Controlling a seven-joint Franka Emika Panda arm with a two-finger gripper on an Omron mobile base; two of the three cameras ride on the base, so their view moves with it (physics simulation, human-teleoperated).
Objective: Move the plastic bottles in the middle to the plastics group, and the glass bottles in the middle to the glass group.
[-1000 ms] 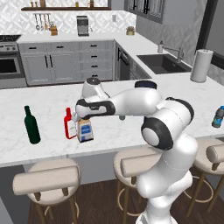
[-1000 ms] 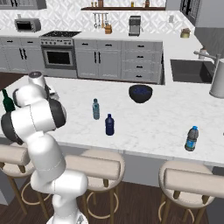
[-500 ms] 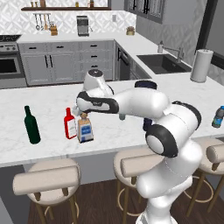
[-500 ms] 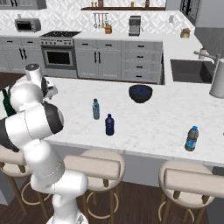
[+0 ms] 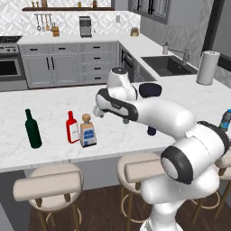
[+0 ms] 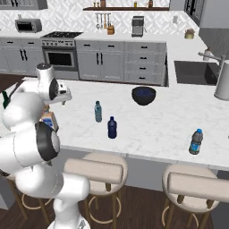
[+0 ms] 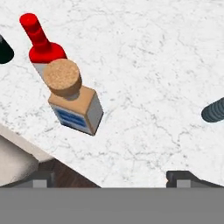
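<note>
- We look down on a white marble counter (image 7: 144, 65) veined in grey.
- An amber bottle (image 7: 74, 105) with a tan cork stopper stands upright, its blue-and-white label facing the lower left.
- Just behind it, touching or very nearly so, stands a red bottle (image 7: 41, 46) with a white label.
- A dark green bottle (image 7: 4, 51) shows at the left edge, near the red one.
- At the right edge we see a slim blue-grey bottle (image 7: 214, 110), well apart from the others.
- The counter's edge runs across the lower left, with dark wood floor (image 7: 65, 175) below.
- The gripper (image 7: 111, 179) shows two dark fingertips set wide apart, with nothing between them.
</note>
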